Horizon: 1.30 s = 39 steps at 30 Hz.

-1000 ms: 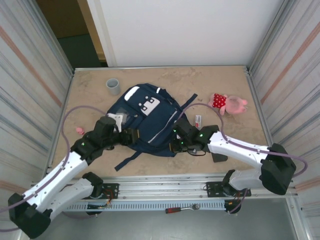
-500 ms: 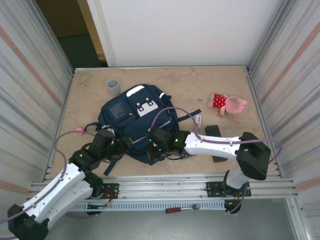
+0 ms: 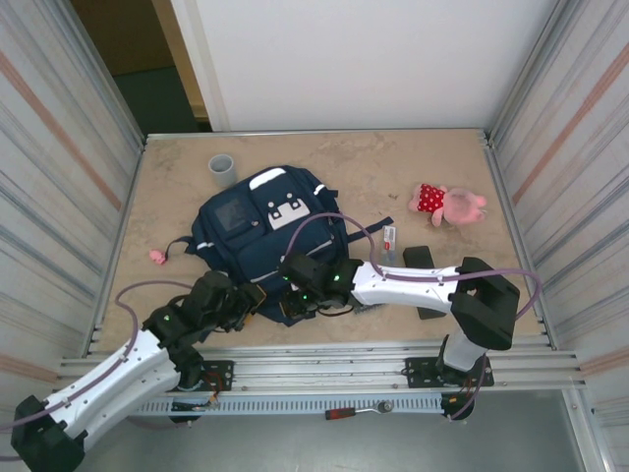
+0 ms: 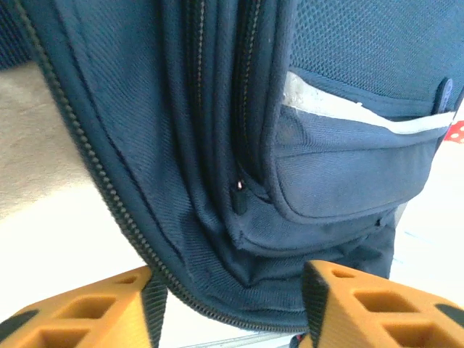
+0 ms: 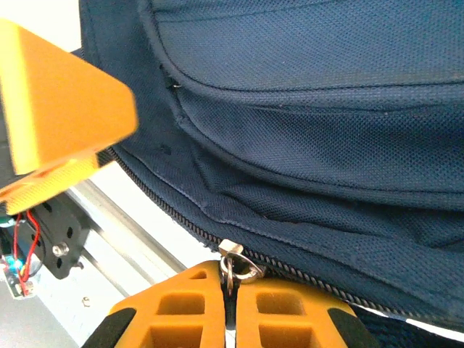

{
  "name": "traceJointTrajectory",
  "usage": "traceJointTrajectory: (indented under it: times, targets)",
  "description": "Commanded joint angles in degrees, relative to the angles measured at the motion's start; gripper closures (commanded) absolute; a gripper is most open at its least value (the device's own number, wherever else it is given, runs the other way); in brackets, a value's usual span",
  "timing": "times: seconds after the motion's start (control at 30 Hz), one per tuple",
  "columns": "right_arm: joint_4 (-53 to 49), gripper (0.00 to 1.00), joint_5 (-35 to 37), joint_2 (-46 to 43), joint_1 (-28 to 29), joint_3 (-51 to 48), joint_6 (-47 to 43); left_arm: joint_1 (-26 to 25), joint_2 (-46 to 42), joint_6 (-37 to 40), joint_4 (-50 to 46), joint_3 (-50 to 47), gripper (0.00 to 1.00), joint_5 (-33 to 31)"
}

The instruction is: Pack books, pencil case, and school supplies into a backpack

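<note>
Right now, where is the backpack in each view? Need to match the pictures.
Top external: backpack centre-left on the table.
Left wrist: fills the upper frame, its lower edge dipping between the jaws of the open left gripper.
Right wrist: fills the upper right; right gripper shut on its zip pull.
Shared landmark, both wrist views: the zipper track along the bag's edge.

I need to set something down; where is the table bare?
Bare: the far table strip between backpack and back wall, right of the grey cup; the far-right corner behind the plush toy. Crowded: the near edge around the backpack, and by the black oblong.
</note>
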Motion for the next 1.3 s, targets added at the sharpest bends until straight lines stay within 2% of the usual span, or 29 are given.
traceJointTrajectory:
  times: [0.0,0.03,0.1,0.17,0.23,0.4,0.63,0.87,1.0,1.27]
  targets:
    - [2.1,1.0,-2.6,0.8,1.1,2.4,0.0,-0.4,1.9,-5.7,4.7,-2.3,0.57,-2.6]
    - [1.7,1.0,-2.7,0.8,1.1,2.4,-0.3,-0.4,2.3,-5.7,4.3,-2.0,0.64,-2.8]
    - [-1.0,1.0,-1.8,0.2,0.9,2.6,-1.0,-0.4,2.4,-5.5,-0.5,-0.1,0.86,-4.8]
    - [-3.8,1.0,-1.5,-0.6,0.1,2.1,-1.5,-0.2,2.0,-4.2,-6.6,2.2,1.0,-7.6]
    - [-7.5,1.0,-1.0,-1.7,-1.2,1.4,-1.7,0.6,1.2,-2.5,-11.0,3.4,1.0,-9.1]
    - [-16.0,1.0,1.4,-5.0,-5.3,-0.8,-3.1,6.9,-0.7,3.9,-14.8,3.7,1.0,-5.6]
    - [-19.0,1.0,2.5,-5.8,-8.5,-0.9,-4.6,15.0,0.9,15.3,-19.4,8.4,1.0,-4.4]
    - [-10.5,1.0,-2.2,-2.5,-1.5,1.7,-0.9,22.5,7.0,24.4,-19.9,13.0,1.0,-3.4]
    - [-9.0,1.0,-3.0,0.7,1.9,4.4,0.7,24.9,10.0,28.7,-20.5,15.5,1.0,-3.9]
    - [-6.4,1.0,-3.9,4.0,2.9,7.6,1.9,28.8,11.7,32.9,-20.4,17.7,0.96,-4.3]
